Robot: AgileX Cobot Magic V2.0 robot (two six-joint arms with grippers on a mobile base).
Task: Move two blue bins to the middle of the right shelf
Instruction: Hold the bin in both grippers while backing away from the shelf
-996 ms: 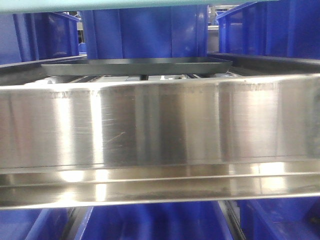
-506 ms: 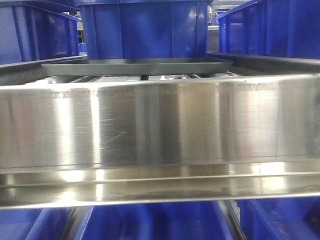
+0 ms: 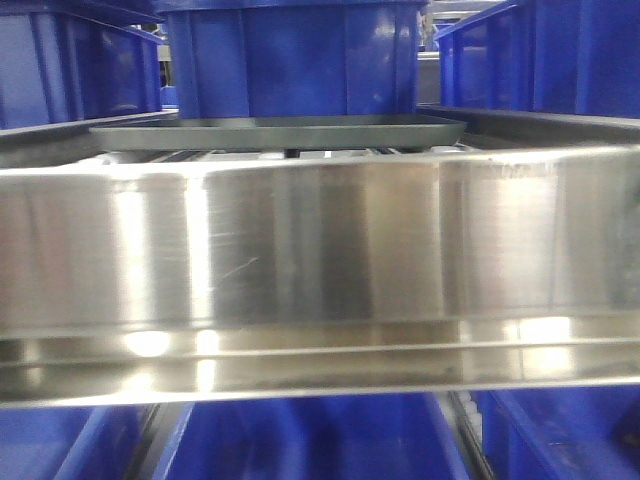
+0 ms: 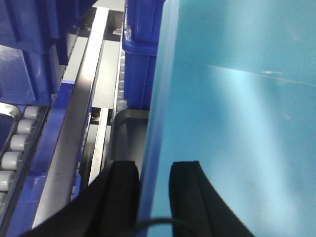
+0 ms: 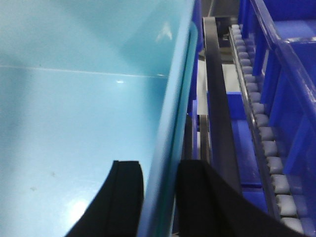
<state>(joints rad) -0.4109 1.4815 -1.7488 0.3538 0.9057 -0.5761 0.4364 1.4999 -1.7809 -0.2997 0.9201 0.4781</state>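
Steel rail (image 3: 320, 240) ahead; fingers (image 4: 123, 187) clamp bin (image 4: 237, 123) walls.

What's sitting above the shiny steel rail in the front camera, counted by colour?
Dark blue bins: 3
Dark grey tray: 1
Total: 4
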